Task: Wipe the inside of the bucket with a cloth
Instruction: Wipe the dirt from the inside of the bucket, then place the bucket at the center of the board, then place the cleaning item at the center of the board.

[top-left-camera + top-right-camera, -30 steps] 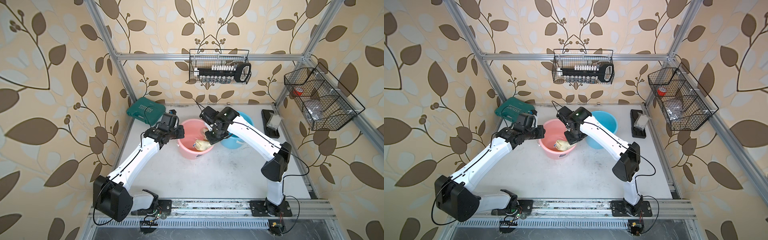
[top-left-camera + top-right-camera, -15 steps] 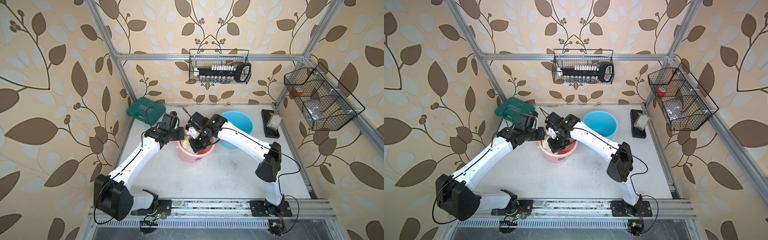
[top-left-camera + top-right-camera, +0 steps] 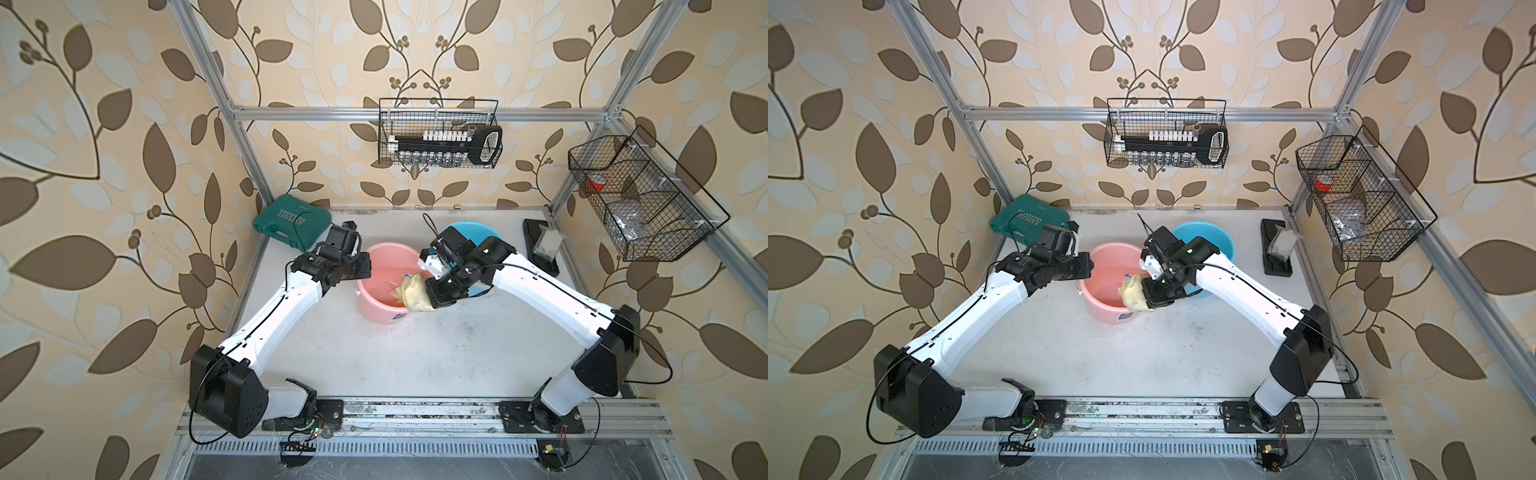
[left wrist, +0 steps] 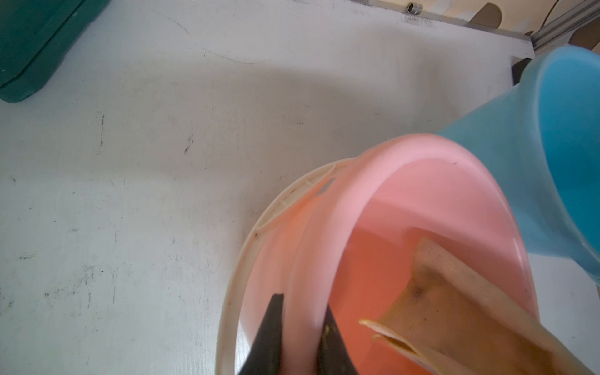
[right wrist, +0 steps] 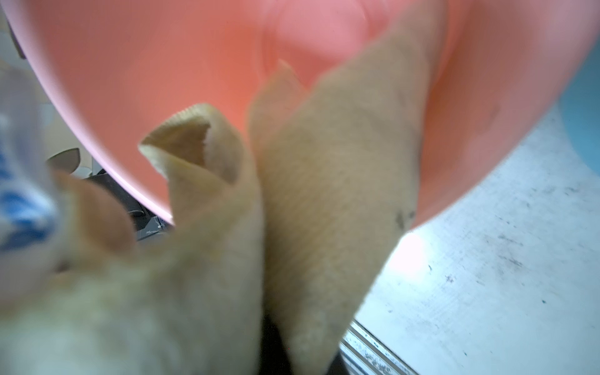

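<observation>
Since half a second earlier, my right arm had swung from the pink bucket's (image 3: 379, 308) middle to its near right rim, dragging the cloth (image 3: 415, 293) along.

Both top views showed a scuffed white counter (image 3: 415, 365) (image 3: 1142, 357) boxed in by leaf-patterned walls (image 3: 104, 166). A blue bucket (image 3: 471, 230) stood just to the right of the pink one, and a green case (image 3: 291, 220) lay in the far left corner.

At my left wrist, my left jaws were clamped on the pink rim (image 4: 324, 227).

At my right wrist, my right jaws were buried in the cloth (image 5: 324, 194), closed on it. It draped over the rim into the bucket.
</observation>
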Action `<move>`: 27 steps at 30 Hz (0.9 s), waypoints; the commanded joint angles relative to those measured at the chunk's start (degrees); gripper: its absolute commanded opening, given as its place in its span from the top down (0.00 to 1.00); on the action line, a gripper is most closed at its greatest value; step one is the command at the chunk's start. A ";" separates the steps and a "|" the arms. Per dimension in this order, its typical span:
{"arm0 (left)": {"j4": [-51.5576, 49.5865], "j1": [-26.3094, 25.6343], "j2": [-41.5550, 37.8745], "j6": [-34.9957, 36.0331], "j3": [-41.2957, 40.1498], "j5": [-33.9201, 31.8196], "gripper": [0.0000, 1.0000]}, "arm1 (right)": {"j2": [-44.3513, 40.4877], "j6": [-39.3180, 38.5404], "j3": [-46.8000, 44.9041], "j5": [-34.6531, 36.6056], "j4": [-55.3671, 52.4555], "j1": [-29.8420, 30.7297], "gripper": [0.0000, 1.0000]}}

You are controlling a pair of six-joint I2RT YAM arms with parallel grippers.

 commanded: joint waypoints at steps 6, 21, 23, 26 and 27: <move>5.59 0.71 -0.27 -3.52 3.93 -0.79 1.00 | -7.19 -0.75 -0.20 7.62 -10.63 -2.97 1.00; 6.31 0.80 0.83 -5.26 4.64 -1.06 1.00 | -30.63 3.82 -11.49 25.58 -15.92 -13.48 1.00; 6.46 0.80 1.34 -5.40 4.71 -0.73 1.00 | -33.43 5.13 -12.66 29.26 -15.69 -14.10 1.00; 6.95 0.80 2.25 -5.93 4.72 0.16 1.00 | -36.94 6.47 -15.35 34.31 -13.78 -15.68 1.00; 7.13 0.80 2.66 -6.14 4.74 0.13 1.00 | -37.72 6.44 -16.66 35.02 -12.32 -16.86 1.00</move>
